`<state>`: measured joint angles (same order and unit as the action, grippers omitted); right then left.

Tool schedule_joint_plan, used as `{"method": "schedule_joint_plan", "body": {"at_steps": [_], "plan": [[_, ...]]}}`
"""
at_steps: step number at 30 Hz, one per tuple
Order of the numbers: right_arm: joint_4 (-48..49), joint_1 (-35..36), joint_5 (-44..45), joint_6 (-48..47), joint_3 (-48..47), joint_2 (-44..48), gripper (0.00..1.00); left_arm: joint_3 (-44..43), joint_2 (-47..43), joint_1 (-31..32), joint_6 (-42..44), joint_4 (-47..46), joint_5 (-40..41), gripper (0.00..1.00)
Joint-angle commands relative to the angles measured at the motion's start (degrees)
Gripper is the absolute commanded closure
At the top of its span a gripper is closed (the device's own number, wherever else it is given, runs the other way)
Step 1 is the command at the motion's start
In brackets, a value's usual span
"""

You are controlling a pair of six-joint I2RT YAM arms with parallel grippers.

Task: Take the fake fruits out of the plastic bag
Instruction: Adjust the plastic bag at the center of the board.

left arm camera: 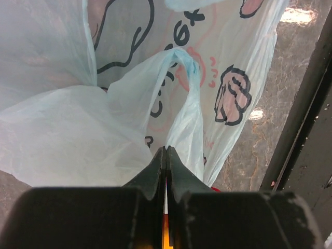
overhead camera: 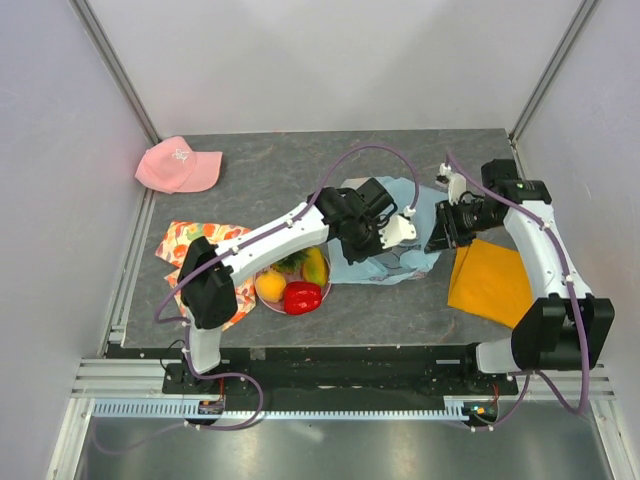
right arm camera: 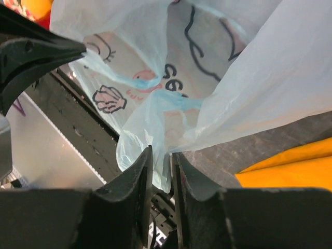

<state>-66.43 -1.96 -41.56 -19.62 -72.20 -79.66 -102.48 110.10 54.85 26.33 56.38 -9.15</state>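
Surface: dark grey table (overhead camera: pixel 400 312), white walls close on the left, far and right edges.
Bag: the bag (overhead camera: pixel 400 268) sits mid-table, slightly toward the right edge, bunched up between both arms. Its cat print faces both wrist cameras.
Fruits: the fruits are out of the bag, in a bowl (overhead camera: pixel 325 290) toward the near-left corner, just beside the bag's near-left edge. They include a mango (overhead camera: pixel 316 265), an orange (overhead camera: pixel 270 287) and a pepper (overhead camera: pixel 302 297).
Left gripper: the left gripper (left arm camera: pixel 166 149) has its fingers pressed together, pinching a twisted fold of bag.
Right gripper: the right gripper (right arm camera: pixel 162 155) shows a narrow gap, with bag film caught in it.
Floral cloth: the floral cloth (overhead camera: pixel 185 240) lies by the left edge, beside the bowl's left side.
Orange cloth: the orange cloth (overhead camera: pixel 490 282) lies by the right edge, near the bag.
Cap: the pink cap (overhead camera: pixel 178 167) is at the far-left corner, well apart.
Room: bare grey shows along the far edge and near-centre.
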Motion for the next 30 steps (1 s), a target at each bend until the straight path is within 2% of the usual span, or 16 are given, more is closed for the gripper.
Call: {"method": "schedule_joint_plan", "body": {"at_steps": [1,3,6,9,11,15,17,18,19,21,24,26,29,30], "plan": [[3.59,-1.38,0.34,0.72,-8.37,-2.34,0.73,-6.57,-1.55,-3.25,-5.46,-2.49,1.41,0.98],[5.34,-2.35,1.21,1.25,-10.49,-2.78,0.73,-9.83,-4.71,-7.37,-9.52,-7.06,1.33,0.98],[6.67,-4.98,1.48,0.37,-13.22,-1.91,0.74,-13.09,-9.27,-12.12,-14.54,-9.09,0.11,0.98],[5.71,-6.39,2.88,-5.24,-12.62,1.60,0.74,-10.56,-15.07,-14.33,-16.48,-11.90,-2.01,0.98],[3.61,-6.48,4.29,-12.15,-7.80,6.34,0.73,-8.54,-17.37,-14.42,-18.14,-12.00,-4.81,0.98],[-0.97,-6.48,8.77,-20.69,2.92,14.86,0.70,1.63,-22.82,-14.33,-25.53,-13.74,-7.99,0.98],[-4.39,-6.48,10.61,-23.70,4.35,16.55,0.62,3.77,-24.93,-14.33,-27.45,-13.93,-7.99,0.98],[-5.36,-6.48,10.62,-25.89,3.40,17.34,0.48,4.99,-24.94,-14.33,-27.56,-13.75,-8.08,0.98],[-6.50,-6.48,10.45,-26.17,2.17,17.60,0.41,5.27,-24.94,-14.33,-27.99,-13.67,-8.17,0.98],[-6.60,-6.48,6.77,-26.09,-3.78,17.00,0.28,5.53,-24.50,-14.33,-28.43,-13.75,-9.48,0.98],[-2.84,-6.48,-1.04,-20.57,-10.39,14.46,0.17,5.53,-23.18,-14.33,-29.05,-14.10,-10.45,0.99],[2.00,-6.31,-4.39,-13.36,-12.42,12.52,0.16,5.45,-22.66,-14.33,-29.05,-14.54,-10.10,0.99],[7.63,-3.15,-7.74,-6.68,-13.93,8.21,0.28,4.66,-22.39,-14.33,-28.70,-15.16,-9.66,0.99],[8.85,0.34,-7.05,-5.71,-13.58,6.38,0.36,3.70,-22.04,-14.33,-28.79,-15.33,-9.49,0.99]]}}
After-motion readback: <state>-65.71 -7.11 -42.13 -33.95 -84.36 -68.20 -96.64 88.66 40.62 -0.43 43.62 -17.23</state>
